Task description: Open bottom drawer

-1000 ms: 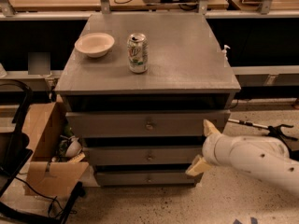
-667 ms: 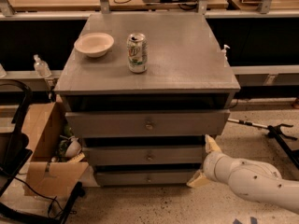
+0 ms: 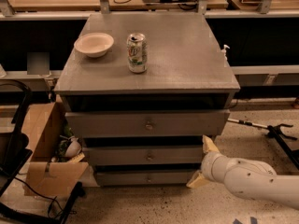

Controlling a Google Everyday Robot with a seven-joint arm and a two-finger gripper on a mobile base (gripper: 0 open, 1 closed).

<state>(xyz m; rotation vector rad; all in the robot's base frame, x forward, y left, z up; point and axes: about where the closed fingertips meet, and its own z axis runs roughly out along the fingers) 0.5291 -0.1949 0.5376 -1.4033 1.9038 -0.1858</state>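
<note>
Three grey drawers are sitting stacked in the desk point(image 3: 196, 64). The bottom drawer point(image 3: 126, 178), lowest and narrowest-looking, is staying shut just as it was a second ago, with its small knob point(image 3: 149, 177) facing out.

The hand point(image 3: 203, 163) is hovering just beside that drawer's right end, at its 3 o'clock. Its two yellowish fingers point(image 3: 210, 145) are spread apart. One tip is pointing toward 12 o'clock by the middle drawer point(image 3: 121, 156); the other is pointing toward 7 o'clock at the bottom drawer's corner. Whether it is touching the front is not clear.

Compared with a second ago, the white arm point(image 3: 252, 181) is lying lower and the hand is sitting slightly further down.

On the desk a can point(image 3: 137, 52) is standing upright with a bowl point(image 3: 94, 44) at its 9 o'clock, both unmoved. A cardboard box point(image 3: 46, 148) is sitting on the floor at the drawers' 9 o'clock.
</note>
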